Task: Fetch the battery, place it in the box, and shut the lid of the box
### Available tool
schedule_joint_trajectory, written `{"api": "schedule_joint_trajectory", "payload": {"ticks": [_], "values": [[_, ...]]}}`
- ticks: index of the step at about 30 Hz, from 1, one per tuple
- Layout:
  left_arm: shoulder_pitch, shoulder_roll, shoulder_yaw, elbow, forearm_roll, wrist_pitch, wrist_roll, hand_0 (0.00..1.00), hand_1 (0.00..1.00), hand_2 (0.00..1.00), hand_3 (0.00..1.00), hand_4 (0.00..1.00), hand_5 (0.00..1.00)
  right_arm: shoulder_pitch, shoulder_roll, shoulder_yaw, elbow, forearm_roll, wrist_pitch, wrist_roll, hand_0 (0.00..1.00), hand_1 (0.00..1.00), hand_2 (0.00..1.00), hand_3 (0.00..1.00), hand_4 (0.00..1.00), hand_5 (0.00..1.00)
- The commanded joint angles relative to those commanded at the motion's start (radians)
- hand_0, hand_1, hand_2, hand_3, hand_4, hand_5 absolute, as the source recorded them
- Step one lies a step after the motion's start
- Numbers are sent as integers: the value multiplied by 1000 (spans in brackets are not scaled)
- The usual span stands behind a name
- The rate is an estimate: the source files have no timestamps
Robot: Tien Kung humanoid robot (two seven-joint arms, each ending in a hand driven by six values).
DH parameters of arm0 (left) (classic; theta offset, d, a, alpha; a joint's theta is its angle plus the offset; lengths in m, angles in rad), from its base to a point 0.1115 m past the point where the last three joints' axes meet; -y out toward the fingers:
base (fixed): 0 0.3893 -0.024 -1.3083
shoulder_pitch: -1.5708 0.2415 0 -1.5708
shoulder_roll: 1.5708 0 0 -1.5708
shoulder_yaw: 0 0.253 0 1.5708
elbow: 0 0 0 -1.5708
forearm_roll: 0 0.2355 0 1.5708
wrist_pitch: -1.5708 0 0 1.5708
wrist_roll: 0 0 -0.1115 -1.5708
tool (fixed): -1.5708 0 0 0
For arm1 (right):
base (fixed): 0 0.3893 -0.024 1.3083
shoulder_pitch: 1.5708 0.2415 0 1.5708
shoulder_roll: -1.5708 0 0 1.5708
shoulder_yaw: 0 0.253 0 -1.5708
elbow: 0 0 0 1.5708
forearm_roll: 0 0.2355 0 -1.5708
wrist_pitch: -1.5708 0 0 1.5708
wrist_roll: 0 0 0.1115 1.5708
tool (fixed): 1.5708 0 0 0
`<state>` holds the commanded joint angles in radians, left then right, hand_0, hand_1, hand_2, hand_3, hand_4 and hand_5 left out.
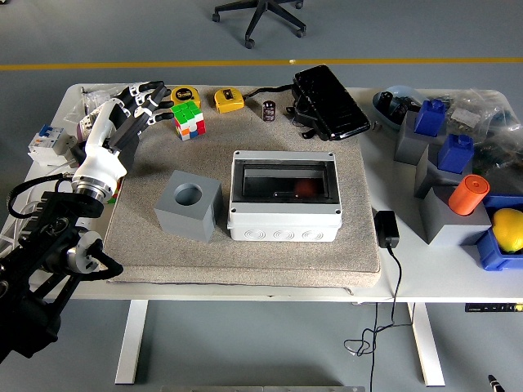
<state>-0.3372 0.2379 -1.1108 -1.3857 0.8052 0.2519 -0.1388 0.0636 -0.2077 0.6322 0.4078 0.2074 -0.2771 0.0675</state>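
The battery [269,110], a small dark cylinder, stands upright at the back of the beige mat [245,253], between a yellow tape measure [229,100] and a black case [330,102]. The grey box [284,214] sits mid-mat; through its top I see a dark inside with a small reddish thing [304,188]. I cannot tell whether a clear lid covers it. My left hand [135,106] hovers over the mat's back left corner, fingers spread and empty, just left of a colour cube [189,121] and far left of the battery. My right arm is out of view.
A grey block with a round hole [189,204] stands left of the box. A second tape measure [183,95] lies behind the cube. Electrical parts [45,143] lie at the left edge. A black power adapter [386,229], grey and blue blocks [445,155], an orange cylinder [468,194] and a yellow fruit [508,229] crowd the right side.
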Motion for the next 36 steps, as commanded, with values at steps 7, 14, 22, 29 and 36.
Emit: {"api": "schedule_joint_trajectory", "payload": {"ticks": [7,14,22,29,36], "values": [[0,-3,4,1,-1,-2,2,532,603,619,607,931,442,-8,2,0,-3,1,5,-4,598,630,633,588,979,561],[3,-3,7,3,-1,-3,5,533,603,620,608,932,443,-13,5,0,-3,1,6,-2,599,630,634,588,980,560],[9,-8,7,2,-1,-4,8,532,603,619,609,933,443,-17,3,1,-1,0,-1,0,599,630,635,587,980,564],[9,-9,6,1,-1,-5,11,532,602,619,609,934,443,-21,4,5,-2,0,-2,-2,599,630,635,583,980,566],[12,-12,2,1,-3,-6,12,533,602,618,609,934,444,-25,5,4,-2,3,-6,0,598,630,635,584,981,565]]}}
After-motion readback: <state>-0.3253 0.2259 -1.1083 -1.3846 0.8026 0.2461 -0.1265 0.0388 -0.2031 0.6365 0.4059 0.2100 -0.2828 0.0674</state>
